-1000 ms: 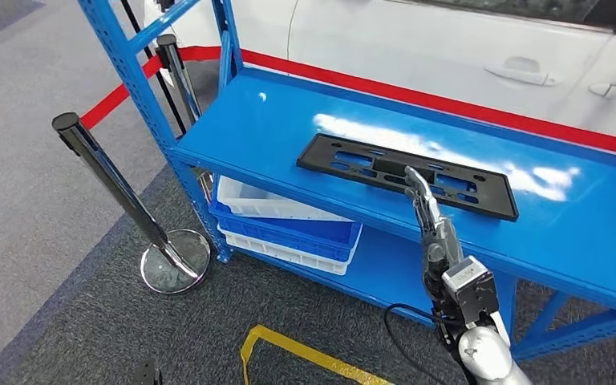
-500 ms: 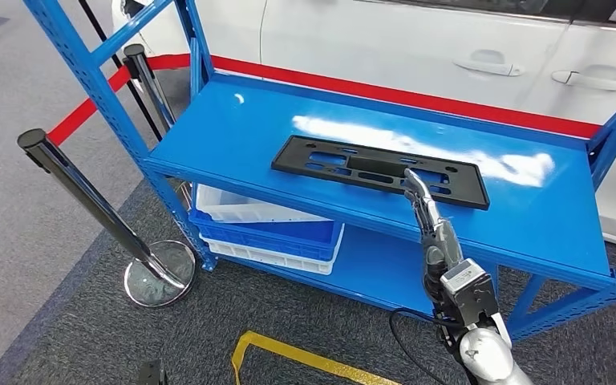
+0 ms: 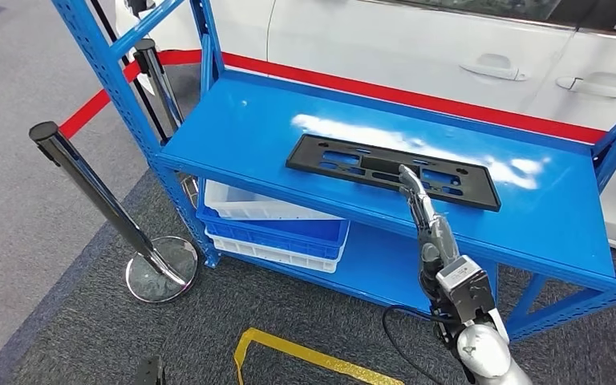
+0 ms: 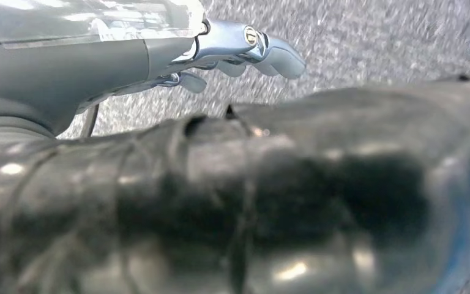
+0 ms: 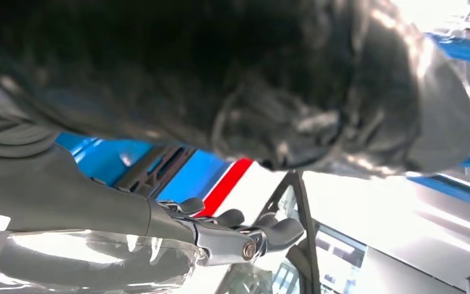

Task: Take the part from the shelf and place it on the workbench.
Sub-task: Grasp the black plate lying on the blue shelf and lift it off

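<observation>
The part [image 3: 391, 171] lies flat on the top deck of the blue shelf [image 3: 233, 136], roughly mid-deck, its long side running left to right and angled a little toward the near right. It is a long, thin, black rectangular plate with slots and cut-outs through it, most likely moulded plastic. By its looks it is light and fairly stiff, though a plate this long and thin may flex or droop if lifted by one end. The matt surface should give fair friction, but the glossy deck under it is smooth, so a push from the side could slide the plate instead of lifting it.

The right robot hand [image 3: 419, 204] reaches out over the near edge of the shelf, fingers extended and close together, the fingertips [image 3: 405, 172] at the plate's near long edge, right of its middle. Whether they touch it cannot be told from the head view. The hand holds nothing; in the right wrist view [image 5: 245, 236] the fingers are only lightly curled, with no object between them.

The left robot hand [image 4: 238, 52] hangs over grey carpet, fingers loosely curled and empty.

The best hold seems to be the near long edge close to the middle, thumb under and fingers on top, so the plate stays balanced. Lying flat, it offers little gap underneath; drawing it slightly over the shelf's near edge may be needed first.
</observation>
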Controlling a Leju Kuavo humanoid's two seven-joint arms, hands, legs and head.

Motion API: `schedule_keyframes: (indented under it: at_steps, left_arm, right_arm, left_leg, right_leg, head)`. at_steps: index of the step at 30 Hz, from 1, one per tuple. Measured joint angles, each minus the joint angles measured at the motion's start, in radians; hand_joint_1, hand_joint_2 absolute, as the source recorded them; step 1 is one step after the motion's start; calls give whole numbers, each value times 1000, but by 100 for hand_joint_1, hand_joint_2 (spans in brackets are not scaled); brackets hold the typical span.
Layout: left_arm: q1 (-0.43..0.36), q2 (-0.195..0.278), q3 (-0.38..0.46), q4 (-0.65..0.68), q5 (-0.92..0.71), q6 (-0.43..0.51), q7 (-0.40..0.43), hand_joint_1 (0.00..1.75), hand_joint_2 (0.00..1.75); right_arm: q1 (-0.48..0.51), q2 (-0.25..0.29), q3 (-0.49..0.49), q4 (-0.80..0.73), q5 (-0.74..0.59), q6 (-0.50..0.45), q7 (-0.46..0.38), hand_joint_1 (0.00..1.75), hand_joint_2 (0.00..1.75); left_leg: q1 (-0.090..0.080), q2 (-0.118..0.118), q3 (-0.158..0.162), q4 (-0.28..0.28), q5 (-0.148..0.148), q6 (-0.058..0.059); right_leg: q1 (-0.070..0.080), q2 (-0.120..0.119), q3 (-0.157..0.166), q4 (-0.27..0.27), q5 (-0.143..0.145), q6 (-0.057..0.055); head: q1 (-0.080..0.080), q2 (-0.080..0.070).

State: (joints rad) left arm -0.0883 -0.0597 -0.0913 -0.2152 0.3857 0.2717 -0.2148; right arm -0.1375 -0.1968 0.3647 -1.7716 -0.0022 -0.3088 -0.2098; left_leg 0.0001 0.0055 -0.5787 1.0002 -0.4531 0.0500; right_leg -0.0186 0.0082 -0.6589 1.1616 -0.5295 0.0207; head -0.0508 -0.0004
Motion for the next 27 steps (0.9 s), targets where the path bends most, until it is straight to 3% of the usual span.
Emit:
schedule_keyframes:
  at_steps: [2,3,4,6,7,9,10,11,12,15,17,21,23,25,26,27]
  left_arm:
    - [1,1,-2,0,0,-4,-2,0,0]
    - [1,1,-4,0,1,-6,-7,0,0]
    - [1,1,-8,0,2,-7,-12,0,0]
    - [1,1,-14,0,5,-5,-21,0,0]
    - [1,1,-16,0,6,-3,-20,0,0]
    - [1,1,-18,0,6,-2,-18,0,0]
    - [2,1,-19,0,6,-1,-16,0,0]
    - [3,1,-20,0,6,0,-15,0,0]
    - [3,1,-21,0,6,2,-14,0,0]
    - [2,5,-22,0,6,4,-13,0,0]
    - [1,8,-22,0,4,4,-13,0,0]
    - [3,9,-23,0,2,0,-21,0,0]
    - [2,8,-24,0,1,-2,-28,0,0]
    - [0,8,-24,0,0,0,-33,0,0]
    - [1,8,-24,0,0,1,-34,0,0]
    - [2,8,-24,0,0,3,-34,0,0]
  right_arm:
    - [-2,0,2,1,3,12,4,0,0]
    - [-9,0,4,2,5,21,6,0,0]
    - [-17,0,10,3,8,32,9,0,0]
    - [-34,0,22,3,10,45,11,0,0]
    - [-36,0,26,3,12,47,12,0,0]
    - [-36,0,32,4,16,49,12,0,0]
    - [-35,0,35,5,18,49,13,0,0]
    - [-35,0,39,6,20,49,14,0,0]
    - [-35,0,41,7,22,49,14,0,0]
    - [-35,0,45,8,28,49,15,0,0]
    - [-36,0,45,8,29,49,17,0,0]
    - [-36,0,46,8,30,49,19,0,0]
    - [-36,0,47,8,30,49,19,0,0]
    - [-34,0,49,9,30,49,20,0,0]
    - [-31,-1,49,10,30,49,21,0,0]
    - [-29,-1,49,10,30,49,21,0,0]
  left_leg:
    - [-1,1,-2,2,0,2]
    - [-1,1,-3,9,-3,-1]
    - [-1,1,-8,19,-8,-10]
    - [-1,-1,-27,60,-34,-35]
    - [0,-2,-46,97,-57,-47]
    - [4,-2,-98,211,-114,-57]
    - [5,-2,-124,264,-131,-60]
    - [6,-2,-138,289,-130,-60]
    - [6,-2,-135,280,-112,-59]
    - [1,-4,-56,104,-22,-39]
    - [-6,-5,-24,33,-9,-27]
    - [-5,-3,-6,1,3,-11]
    - [0,0,6,-16,10,-4]
    - [-1,1,7,-16,8,2]
    - [-2,1,6,-13,6,2]
    - [-1,1,6,-9,3,2]
  right_leg:
    - [-1,0,-36,84,-25,3]
    - [-4,-2,-22,61,-8,5]
    - [-6,-2,-6,30,11,-2]
    - [-9,-4,55,-98,66,-21]
    - [-8,-3,55,-101,65,-32]
    - [-8,-3,53,-101,66,-36]
    - [-7,-4,53,-101,65,-37]
    - [-6,-3,53,-101,65,-37]
    - [-5,-3,54,-101,65,-38]
    - [-3,0,56,-103,65,-36]
    - [-3,1,56,-107,66,-29]
    - [-5,-1,58,-111,64,-6]
    - [-2,-3,29,-43,23,-1]
    - [-1,-4,-31,80,-33,2]
    - [-1,-4,-54,124,-43,3]
    - [-2,-4,-61,134,-34,5]
  head:
    - [0,0]
    - [0,0]
    - [0,0]
    - [-4,0]
    - [-7,0]
    - [-12,0]
    - [-12,0]
    - [-12,0]
    - [-12,0]
    - [-12,0]
    - [-12,0]
    - [-11,0]
    - [-10,0]
    - [-9,0]
    - [-9,0]
    - [-9,0]
